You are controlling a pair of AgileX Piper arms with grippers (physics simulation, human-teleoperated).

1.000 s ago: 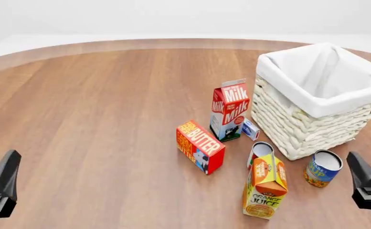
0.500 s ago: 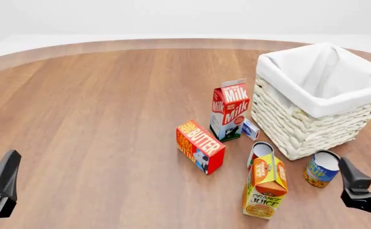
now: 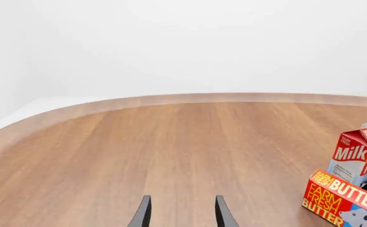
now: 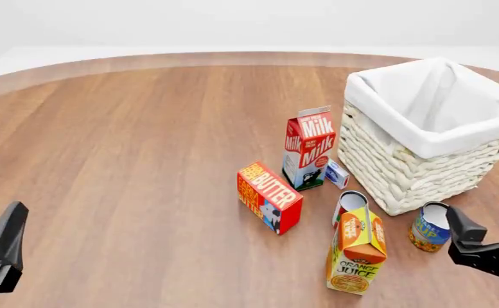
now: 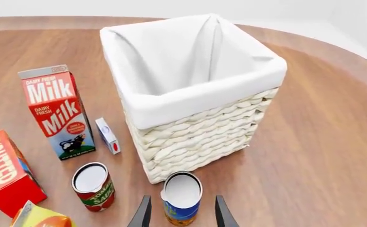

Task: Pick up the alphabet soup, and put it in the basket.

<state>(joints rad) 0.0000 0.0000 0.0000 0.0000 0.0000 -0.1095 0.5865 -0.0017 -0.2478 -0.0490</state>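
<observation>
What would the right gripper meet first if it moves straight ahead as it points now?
Probably the soup can: it stands between the open right gripper fingers' line, with the basket just behind it.

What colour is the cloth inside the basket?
White. The cloth lining the basket shows best in the right wrist view.

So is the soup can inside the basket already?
No, the alphabet soup stands on the table outside the basket.
</observation>
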